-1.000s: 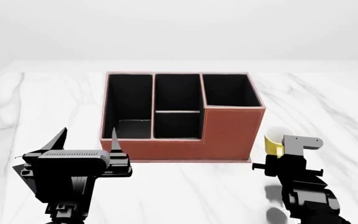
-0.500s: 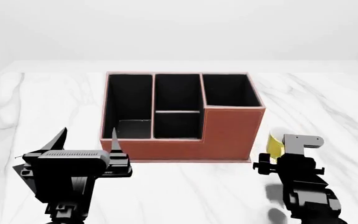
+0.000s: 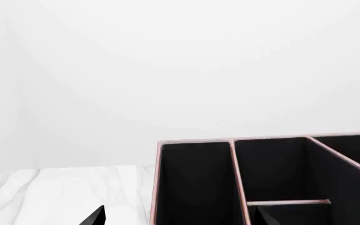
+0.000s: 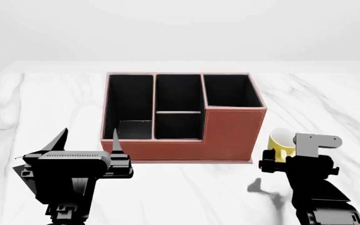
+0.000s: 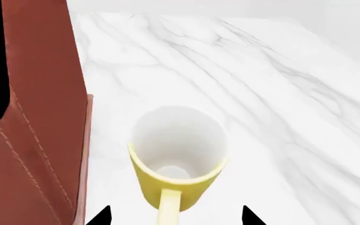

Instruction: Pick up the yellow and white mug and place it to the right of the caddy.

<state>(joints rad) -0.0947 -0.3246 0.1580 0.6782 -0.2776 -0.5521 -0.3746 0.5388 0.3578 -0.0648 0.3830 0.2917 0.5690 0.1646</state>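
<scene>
Standing beside stitched leathery caddy (image 5: pixel 36 140): cylindrical mug (image 5: pixel 176 159)

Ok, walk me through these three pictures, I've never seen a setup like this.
These are simulator renders of a two-armed robot at a white marble table. One picture looks down from its head; the other two come from cameras near each gripper.

From the head you see the left gripper, its two pointed fingers apart, holding nothing. The right gripper reaches to the yellow and white mug, which stands upright just right of the caddy, a reddish-brown organizer with black compartments.

The right wrist picture looks into the mug, handle facing the camera, fingertips spread either side, not clamping it. The left wrist picture shows mostly the caddy and the wall.
</scene>
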